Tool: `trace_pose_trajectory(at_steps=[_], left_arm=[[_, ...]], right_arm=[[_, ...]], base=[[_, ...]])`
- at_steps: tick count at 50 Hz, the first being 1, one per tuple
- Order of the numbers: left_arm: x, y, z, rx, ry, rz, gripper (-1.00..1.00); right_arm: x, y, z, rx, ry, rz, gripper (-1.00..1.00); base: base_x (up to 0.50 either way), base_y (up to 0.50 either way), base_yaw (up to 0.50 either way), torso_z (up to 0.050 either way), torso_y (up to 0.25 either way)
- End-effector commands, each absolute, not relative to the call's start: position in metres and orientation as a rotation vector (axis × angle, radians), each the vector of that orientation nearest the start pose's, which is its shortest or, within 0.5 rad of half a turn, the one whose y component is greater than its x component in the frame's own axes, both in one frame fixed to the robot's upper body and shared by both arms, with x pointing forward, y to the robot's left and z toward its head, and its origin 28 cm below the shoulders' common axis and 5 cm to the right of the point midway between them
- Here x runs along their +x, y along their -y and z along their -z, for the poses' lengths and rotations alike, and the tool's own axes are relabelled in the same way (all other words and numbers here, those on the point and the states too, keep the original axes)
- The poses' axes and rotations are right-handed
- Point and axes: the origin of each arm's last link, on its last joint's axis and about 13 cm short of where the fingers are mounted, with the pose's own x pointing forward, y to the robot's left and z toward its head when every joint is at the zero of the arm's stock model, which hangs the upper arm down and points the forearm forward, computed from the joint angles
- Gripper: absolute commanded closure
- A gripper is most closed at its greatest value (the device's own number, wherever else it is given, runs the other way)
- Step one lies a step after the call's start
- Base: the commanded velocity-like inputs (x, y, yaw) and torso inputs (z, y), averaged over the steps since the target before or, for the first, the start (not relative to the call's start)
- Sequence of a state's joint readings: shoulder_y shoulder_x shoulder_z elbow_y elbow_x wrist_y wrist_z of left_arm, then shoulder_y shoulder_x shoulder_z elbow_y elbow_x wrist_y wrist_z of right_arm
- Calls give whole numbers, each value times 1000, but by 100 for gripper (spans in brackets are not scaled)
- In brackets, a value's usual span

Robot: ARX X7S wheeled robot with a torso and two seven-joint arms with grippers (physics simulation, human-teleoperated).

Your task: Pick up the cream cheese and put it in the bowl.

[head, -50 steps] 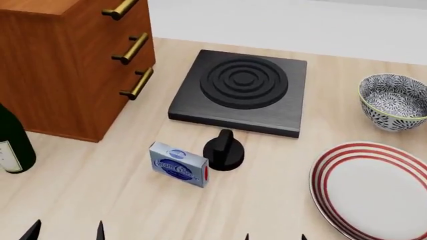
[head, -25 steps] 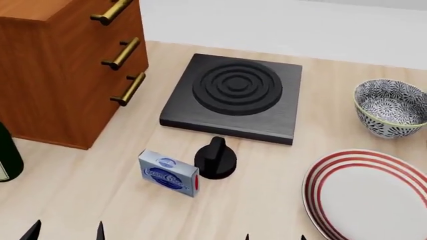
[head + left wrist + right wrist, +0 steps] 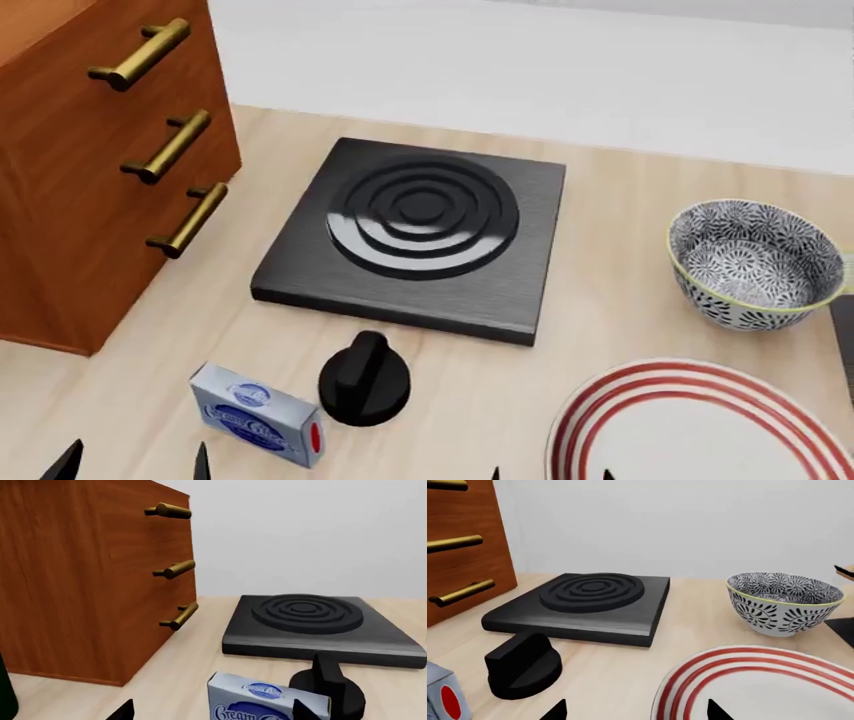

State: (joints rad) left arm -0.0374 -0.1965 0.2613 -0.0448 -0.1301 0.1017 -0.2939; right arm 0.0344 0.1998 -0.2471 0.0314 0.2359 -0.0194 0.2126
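The cream cheese (image 3: 256,415), a silver-grey box with a blue oval label and a red end, stands on edge on the wooden table next to a black knob. It also shows in the left wrist view (image 3: 267,702) and at the edge of the right wrist view (image 3: 444,700). The bowl (image 3: 754,262), blue-black floral with a yellowish rim, stands empty at the right, also in the right wrist view (image 3: 784,602). My left gripper (image 3: 131,465) is open, just short of the box (image 3: 213,712). My right gripper (image 3: 550,474) is open and empty by the plate's edge (image 3: 635,712).
A black burner block (image 3: 420,235) lies mid-table, with the black knob (image 3: 363,380) in front of it. A wooden cabinet with brass handles (image 3: 80,180) stands at the left. A white plate with red rings (image 3: 694,430) lies at the front right, below the bowl.
The head view has shifted: everything on the table has slid down and to the left in the picture, and the dark bottle has left the view. Both grippers' tips stay open.
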Motion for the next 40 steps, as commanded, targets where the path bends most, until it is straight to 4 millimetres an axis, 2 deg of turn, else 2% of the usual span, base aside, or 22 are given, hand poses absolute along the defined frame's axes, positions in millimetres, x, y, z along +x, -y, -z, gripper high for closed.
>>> trace_pose_trajectory(at_steps=[1,40], left_arm=[[213,-203,-12,55,62,-42,-100],[213,-203,-11,54,58,-48,-100]], right_arm=[[211,96,-10,31,-31,-21,-100],[211,96,-8,38,-33,-25,-100]], base=[[308,-185,0,0,15],[312,-188,0,0,0]])
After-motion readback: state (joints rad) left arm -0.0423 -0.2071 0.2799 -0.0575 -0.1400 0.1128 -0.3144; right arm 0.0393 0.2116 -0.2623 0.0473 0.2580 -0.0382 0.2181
